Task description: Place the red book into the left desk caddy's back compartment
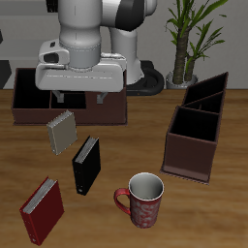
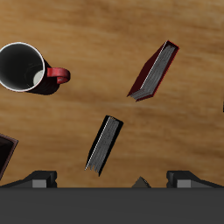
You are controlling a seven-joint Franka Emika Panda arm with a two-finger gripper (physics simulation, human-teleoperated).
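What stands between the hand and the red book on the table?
The black book and the grey book lie on the table between the hand and the red book. The hand hangs above them, so nothing visible blocks it.

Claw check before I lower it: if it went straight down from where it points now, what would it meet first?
Probably the grey book; the claw looks clear of the black book and the red book, though depth is hard to judge.

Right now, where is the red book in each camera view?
Exterior view: red book lies near the table's front edge, beside the black book.
Wrist view: red book lies on bare wood, apart from the black book.
Shared landmark: the mug.
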